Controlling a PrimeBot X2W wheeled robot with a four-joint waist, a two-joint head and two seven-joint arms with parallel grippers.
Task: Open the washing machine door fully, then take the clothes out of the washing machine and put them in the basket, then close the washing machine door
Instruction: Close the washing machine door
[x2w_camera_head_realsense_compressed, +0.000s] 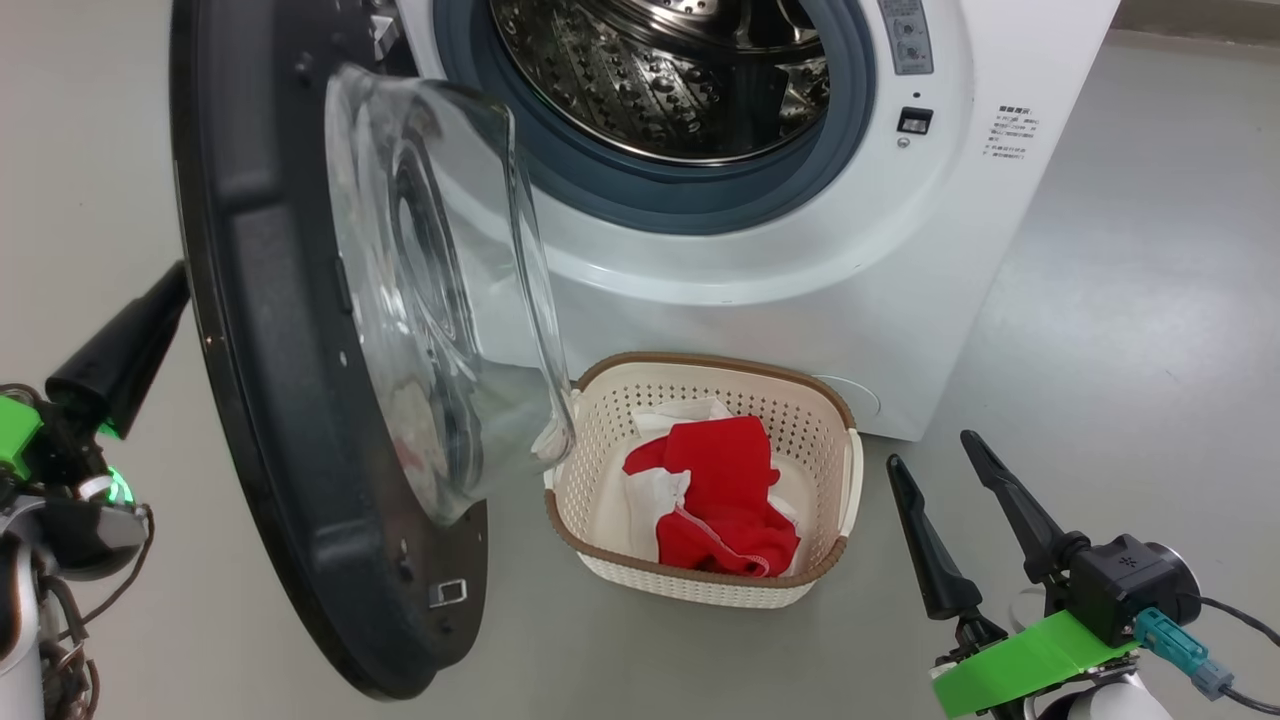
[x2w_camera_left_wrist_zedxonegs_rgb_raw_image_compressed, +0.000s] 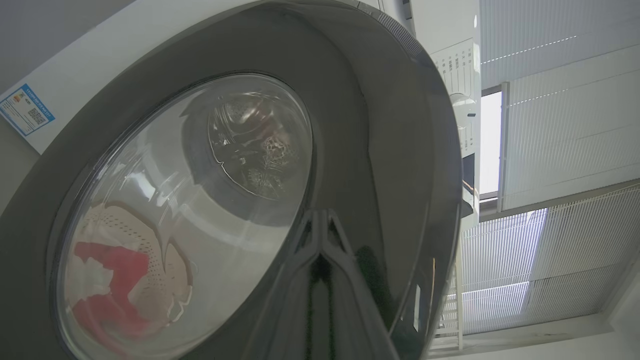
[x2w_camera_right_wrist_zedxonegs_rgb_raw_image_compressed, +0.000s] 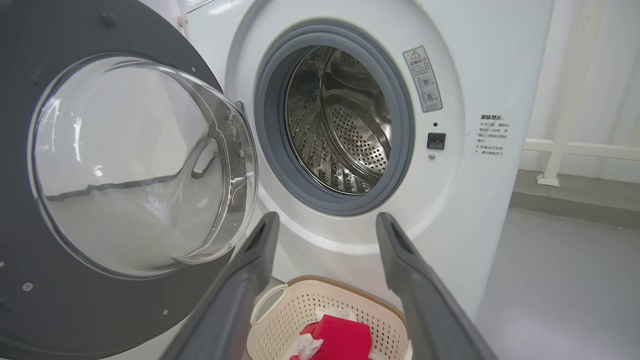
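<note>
Two grippers are in sight. The left gripper (x2w_camera_head_realsense_compressed: 172, 295) has its dark fingers pressed together with nothing between them, and their tip points at the glossy black outer face of the washing machine door (x2w_camera_head_realsense_compressed: 270, 350); whether it touches that face cannot be told. In the left wrist view the closed left gripper (x2w_camera_left_wrist_zedxonegs_rgb_raw_image_compressed: 323, 220) rises against the same dark rim of the door (x2w_camera_left_wrist_zedxonegs_rgb_raw_image_compressed: 390, 150), and the red clothes show through the glass. The right gripper (x2w_camera_head_realsense_compressed: 930, 455) stands with its fingers spread wide and holds nothing, low at the right above the floor (x2w_camera_head_realsense_compressed: 1100, 330), near the basket (x2w_camera_head_realsense_compressed: 800, 420) but apart from it. The door is swung out from the washing machine (x2w_camera_head_realsense_compressed: 800, 280), its clear glass bowl (x2w_camera_head_realsense_compressed: 430, 300) facing inward and hanging just beside the basket's left rim. Behind it the grey rubber ring frames the perforated steel drum (x2w_camera_head_realsense_compressed: 660, 80). The basket sits on the floor right before the machine, under the opening, and the clothes (x2w_camera_head_realsense_compressed: 725, 490), red with white parts, lie inside it.
</note>
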